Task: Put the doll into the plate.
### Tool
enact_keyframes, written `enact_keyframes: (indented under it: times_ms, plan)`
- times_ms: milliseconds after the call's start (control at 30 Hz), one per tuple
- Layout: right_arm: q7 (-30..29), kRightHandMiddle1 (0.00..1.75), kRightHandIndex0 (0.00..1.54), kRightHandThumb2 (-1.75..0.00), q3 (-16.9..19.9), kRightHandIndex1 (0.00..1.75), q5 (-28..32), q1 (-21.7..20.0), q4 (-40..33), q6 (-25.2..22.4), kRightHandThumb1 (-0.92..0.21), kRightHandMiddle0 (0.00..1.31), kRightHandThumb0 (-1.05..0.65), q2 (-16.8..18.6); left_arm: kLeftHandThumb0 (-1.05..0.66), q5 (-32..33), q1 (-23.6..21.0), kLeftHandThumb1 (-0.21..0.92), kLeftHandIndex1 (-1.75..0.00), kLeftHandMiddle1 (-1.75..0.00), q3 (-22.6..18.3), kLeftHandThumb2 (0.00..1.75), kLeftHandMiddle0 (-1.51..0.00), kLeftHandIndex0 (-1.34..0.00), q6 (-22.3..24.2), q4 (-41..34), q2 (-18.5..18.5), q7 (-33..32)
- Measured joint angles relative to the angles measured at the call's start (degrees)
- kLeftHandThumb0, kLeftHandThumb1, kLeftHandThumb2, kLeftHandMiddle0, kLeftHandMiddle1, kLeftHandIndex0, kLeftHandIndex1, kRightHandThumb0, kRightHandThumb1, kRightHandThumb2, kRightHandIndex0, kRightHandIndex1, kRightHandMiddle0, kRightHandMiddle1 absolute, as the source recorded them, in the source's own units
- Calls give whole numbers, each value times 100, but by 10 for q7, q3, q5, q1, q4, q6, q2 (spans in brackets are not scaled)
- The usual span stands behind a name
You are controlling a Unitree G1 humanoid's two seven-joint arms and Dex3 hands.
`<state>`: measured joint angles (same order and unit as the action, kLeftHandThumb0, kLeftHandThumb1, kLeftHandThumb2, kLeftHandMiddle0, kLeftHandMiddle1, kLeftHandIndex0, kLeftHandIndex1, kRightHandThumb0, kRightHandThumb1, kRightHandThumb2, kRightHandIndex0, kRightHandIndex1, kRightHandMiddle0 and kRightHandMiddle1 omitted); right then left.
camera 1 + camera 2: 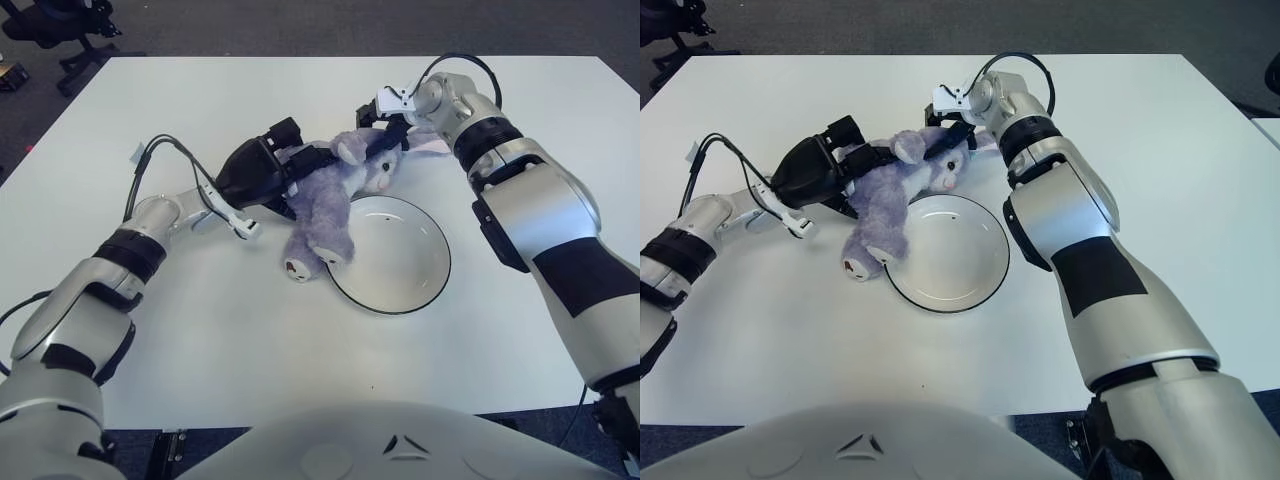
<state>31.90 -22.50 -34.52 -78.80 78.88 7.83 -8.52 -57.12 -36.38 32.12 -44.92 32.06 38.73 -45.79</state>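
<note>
Doll (328, 198) draped over plate (415, 285) rim at ten o'clock, feet on table (250, 330). Left hand (262, 172) is closing around its body; right hand (392, 128) pinches its head. Uneven release could tip doll outside plate.

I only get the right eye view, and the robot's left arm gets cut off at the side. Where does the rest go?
Observer: In the left eye view the left arm runs down to the bottom left corner. The right hand grips the doll, and the left hand is still closing on it.
Operator: Is anything on the floor over there?
Observer: Yes, a small brown box at the left edge, past the table.
</note>
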Motion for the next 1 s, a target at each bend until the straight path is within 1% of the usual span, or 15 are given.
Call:
enact_keyframes:
  times_ms: [33, 67, 100, 133, 167, 233, 300, 433, 467, 600, 667, 900, 1000]
  plan:
    - [-4, 69, 58, -60, 21, 86, 18, 4, -1, -6, -92, 30, -53, 0, -20, 6, 1, 91, -150, -175, -7, 3, -59, -41, 0, 12, -10, -6]
    - [-9, 62, 62, -63, 43, 67, 42, 10, -1, -11, -92, 32, -56, 0, -16, 19, 3, 91, -159, -175, -14, 3, -69, -48, 1, 29, -23, -18]
    - [-16, 57, 65, -65, 68, 54, 65, 15, -2, -16, -92, 33, -57, -1, -13, 34, 6, 91, -165, -175, -23, 3, -75, -52, 0, 50, -41, -30]
    - [-20, 55, 66, -66, 88, 49, 85, 20, -2, -21, -92, 34, -58, -1, -12, 50, 9, 91, -167, -175, -30, 3, -78, -54, -1, 72, -56, -40]
    - [-25, 51, 68, -67, 107, 39, 103, 25, -2, -26, -92, 35, -59, -1, -10, 64, 12, 91, -170, -175, -35, 3, -82, -57, -7, 94, -72, -49]
    - [-30, 47, 71, -68, 142, 30, 137, 35, -3, -37, -92, 36, -60, -1, -8, 88, 17, 91, -173, -175, -44, 2, -87, -60, -20, 139, -97, -65]
    - [-32, 46, 72, -68, 160, 26, 155, 41, -3, -45, -92, 36, -60, -2, -7, 97, 19, 91, -174, -175, -51, 2, -88, -61, -30, 165, -110, -74]
    - [-33, 44, 73, -69, 173, 23, 162, 45, -4, -50, -92, 37, -61, -3, -7, 101, 9, 91, -174, -175, -54, 2, -89, -62, -46, 191, -113, -88]
    - [-33, 42, 73, -69, 176, 20, 163, 45, -4, -51, -92, 37, -61, -3, -3, 101, 7, 91, -174, -175, -55, 2, -88, -61, -49, 196, -113, -90]
    - [-40, 39, 73, -69, 228, 15, 215, 45, -5, -86, -92, 38, -63, -1, 3, 101, -5, 92, -175, -175, -59, 3, -86, -59, -73, 224, -118, -111]
    - [-46, 38, 73, -70, 242, 14, 229, 45, -7, -96, -92, 38, -64, -2, 5, 101, -9, 92, -175, -175, -61, 3, -86, -58, -80, 234, -119, -117]
    - [-65, 37, 74, -71, 251, 12, 237, 44, -13, -113, -92, 39, -66, -4, 6, 104, -15, 92, -175, -175, -66, 3, -85, -58, -92, 250, -123, -118]
    - [-65, 35, 66, -75, 249, 6, 237, 38, -15, -125, -92, 39, -75, -8, 8, 114, -16, 92, -175, -175, -73, 4, -85, -60, -104, 258, -126, -113]
